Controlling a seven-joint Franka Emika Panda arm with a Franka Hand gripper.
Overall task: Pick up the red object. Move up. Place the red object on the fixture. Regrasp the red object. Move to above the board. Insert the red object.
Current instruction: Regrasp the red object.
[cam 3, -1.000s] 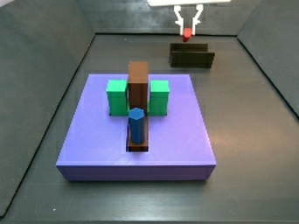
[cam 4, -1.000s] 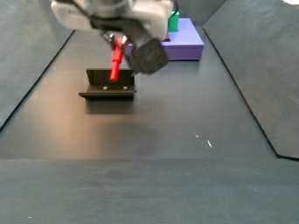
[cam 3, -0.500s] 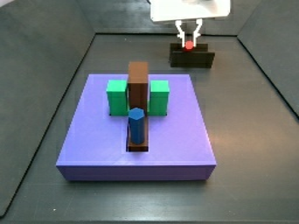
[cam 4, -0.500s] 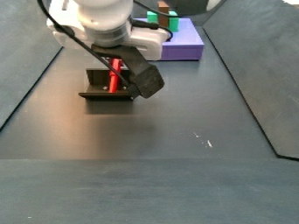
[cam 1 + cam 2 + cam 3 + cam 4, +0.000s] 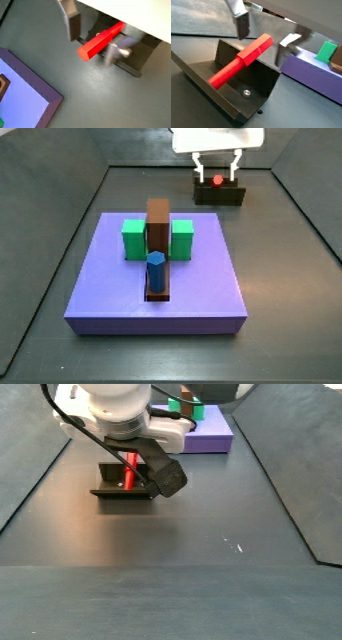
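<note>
So the red object [image 5: 241,59] is leaning in the fixture [image 5: 234,95] with the tool [image 5: 262,31] hanging over it, fingers spread clear of the peg (released, I judge), leaving regrasp, move above the board [image 5: 158,278] and insert.

Dark grey floor [image 5: 287,298], purple board [image 5: 120,293] resting near its middle, small dark fixture [image 5: 219,195] standing on it well beyond the board, gripper [image 5: 218,170] just above the fixture, fingers apart.
</note>
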